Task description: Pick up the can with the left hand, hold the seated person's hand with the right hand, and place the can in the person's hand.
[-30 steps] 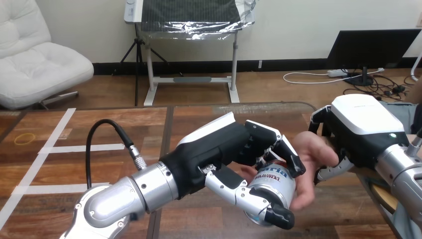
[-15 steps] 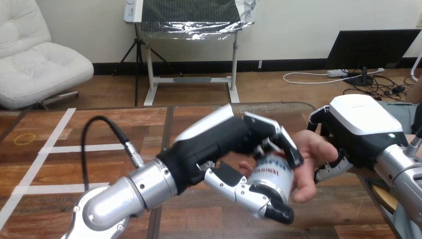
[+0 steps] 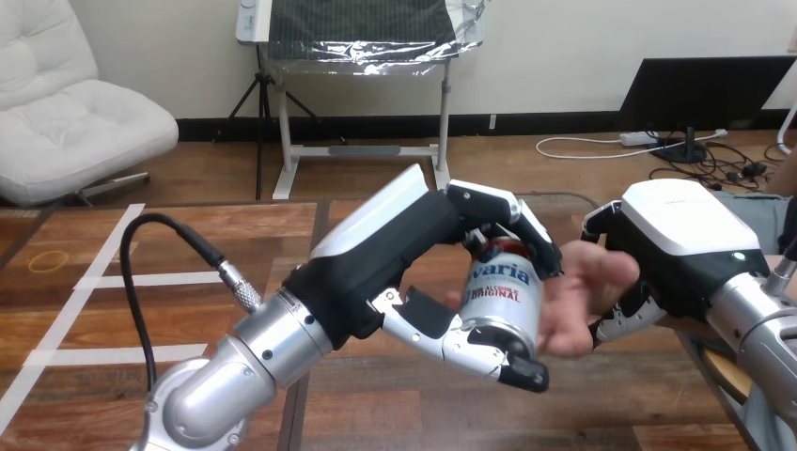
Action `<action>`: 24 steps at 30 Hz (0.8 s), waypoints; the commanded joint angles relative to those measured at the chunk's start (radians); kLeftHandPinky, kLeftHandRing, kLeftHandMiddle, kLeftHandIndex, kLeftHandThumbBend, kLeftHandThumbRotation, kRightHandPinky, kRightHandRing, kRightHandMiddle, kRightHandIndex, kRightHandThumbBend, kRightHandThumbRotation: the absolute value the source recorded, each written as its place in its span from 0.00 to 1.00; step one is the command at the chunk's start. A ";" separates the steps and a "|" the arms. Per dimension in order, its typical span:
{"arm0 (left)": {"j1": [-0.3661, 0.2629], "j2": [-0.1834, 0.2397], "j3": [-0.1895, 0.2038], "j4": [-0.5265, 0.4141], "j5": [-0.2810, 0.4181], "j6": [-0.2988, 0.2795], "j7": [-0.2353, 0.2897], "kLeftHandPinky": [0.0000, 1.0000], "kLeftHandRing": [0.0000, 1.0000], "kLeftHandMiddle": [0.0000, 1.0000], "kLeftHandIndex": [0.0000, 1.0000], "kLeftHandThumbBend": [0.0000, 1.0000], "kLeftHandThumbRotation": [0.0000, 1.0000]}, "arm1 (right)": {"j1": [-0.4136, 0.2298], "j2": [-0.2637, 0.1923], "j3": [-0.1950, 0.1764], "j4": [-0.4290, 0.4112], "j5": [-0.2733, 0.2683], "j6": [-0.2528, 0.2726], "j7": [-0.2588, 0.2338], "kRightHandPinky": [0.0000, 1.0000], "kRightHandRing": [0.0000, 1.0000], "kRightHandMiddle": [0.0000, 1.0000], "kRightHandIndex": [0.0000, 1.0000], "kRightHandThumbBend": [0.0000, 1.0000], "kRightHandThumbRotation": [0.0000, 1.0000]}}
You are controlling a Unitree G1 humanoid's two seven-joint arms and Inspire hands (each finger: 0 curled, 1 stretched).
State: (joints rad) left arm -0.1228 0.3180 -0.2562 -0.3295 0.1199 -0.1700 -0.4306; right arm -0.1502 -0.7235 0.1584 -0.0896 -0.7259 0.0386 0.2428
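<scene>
My left hand (image 3: 414, 254) is shut on a white and silver can (image 3: 498, 296), fingers over its top and thumb under its base. The can sits tilted, lying against the palm of the person's hand (image 3: 583, 301), whose fingers reach loosely behind the can to its left side. Behind that palm is my right hand (image 3: 667, 249), its fingers curled round the back of the person's hand from the right.
White tape strips (image 3: 103, 280) run across the left part of the wooden table (image 3: 188, 235). A black cable (image 3: 160, 254) loops up from my left forearm. A dark round object (image 3: 724, 371) lies at the table's right edge under my right arm.
My left hand has lifted and tilted the can more upright, raising it higher against the person's palm. The person's hand and my right hand have stayed almost still.
</scene>
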 commanded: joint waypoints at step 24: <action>-0.097 -0.021 0.026 0.191 0.099 -0.090 0.079 0.35 0.40 0.48 0.53 0.66 0.00 | -0.061 -0.009 -0.057 0.017 0.009 0.039 -0.001 0.26 0.32 0.43 0.50 0.79 0.00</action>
State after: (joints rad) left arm -0.1418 0.3089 -0.2564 -0.1639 0.2102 -0.2361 -0.3820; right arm -0.1503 -0.7222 0.1579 -0.0896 -0.7151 0.0387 0.2503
